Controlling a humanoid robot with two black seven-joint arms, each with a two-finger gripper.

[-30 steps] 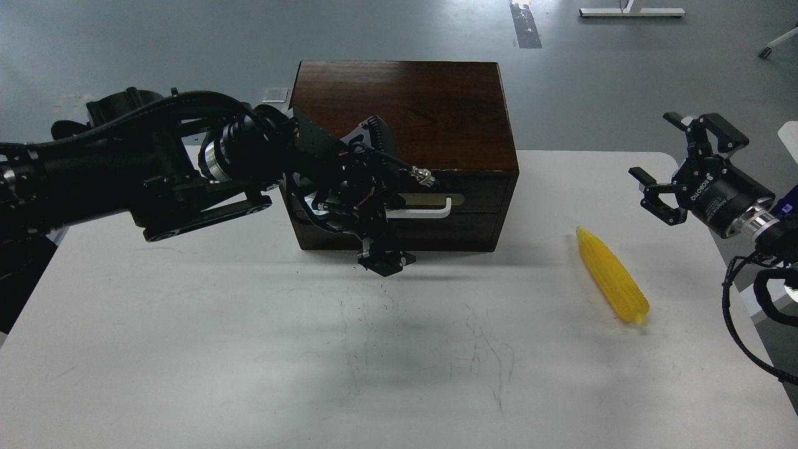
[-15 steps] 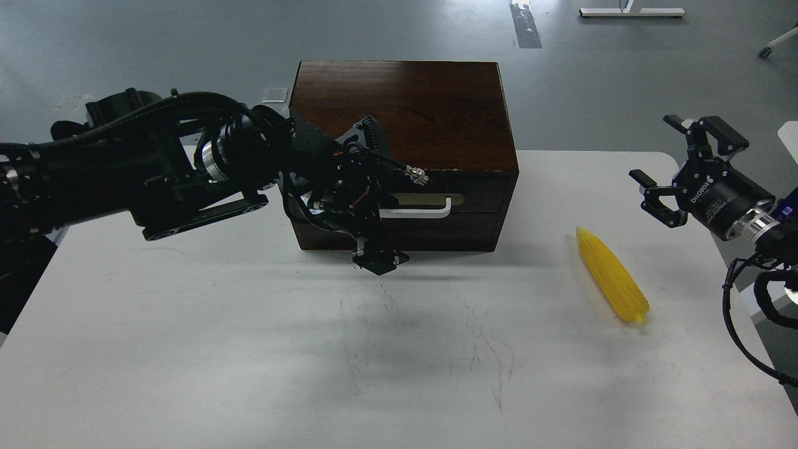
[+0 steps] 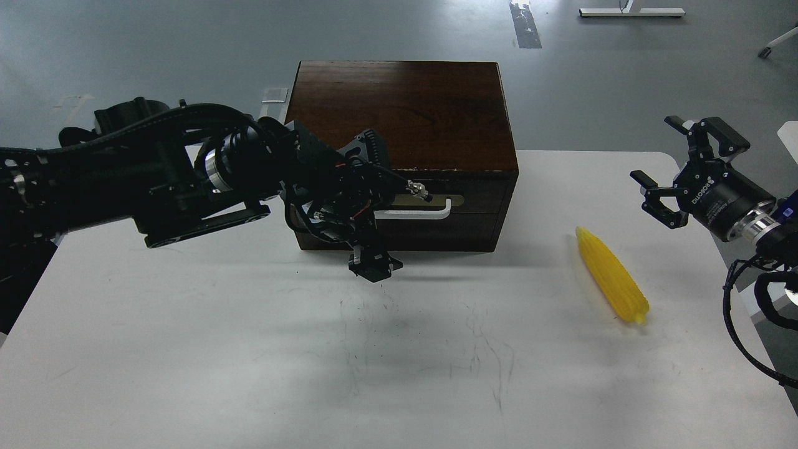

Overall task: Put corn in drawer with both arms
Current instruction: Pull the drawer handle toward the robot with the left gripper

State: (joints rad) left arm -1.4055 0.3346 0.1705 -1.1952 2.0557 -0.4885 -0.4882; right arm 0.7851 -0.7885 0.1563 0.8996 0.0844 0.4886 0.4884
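- The bright yellow, tapered plastic corn cob (image 3: 611, 275), ribbed with kernels, lies on the white tabletop (image 3: 249, 362) to the right of the box, apart from it. Its pointed end faces the far side of the table and its blunt end faces the near side, so it lies slanted.
- Nothing touches the corn cob.
- The black right gripper (image 3: 670, 171), marked ROBOTIQ and backed by a silver wrist ring, hovers above and to the right of the corn cob, near the table's right edge. Its fingers are spread wide apart and it holds nothing.
- The wide, shallow drawer (image 3: 464, 196) sits in the front of the dark brown wooden box (image 3: 399, 112). It is closed flush with the box face and carries a brass-coloured plate and a white bar handle (image 3: 424, 212).
- The box stands at the far middle of the table, with its glossy top facing up.
- The black left gripper (image 3: 373, 265) hangs in front of the left half of the drawer front, close to the left end of the white handle. Its tip points down toward the tabletop just before the box.
- The left gripper is a dark tangle of parts and cables from here, so I cannot tell whether its fingers are apart or together, or whether they touch the handle.
- Faint dark scribble marks (image 3: 486, 355) run across the tabletop in front of the box.
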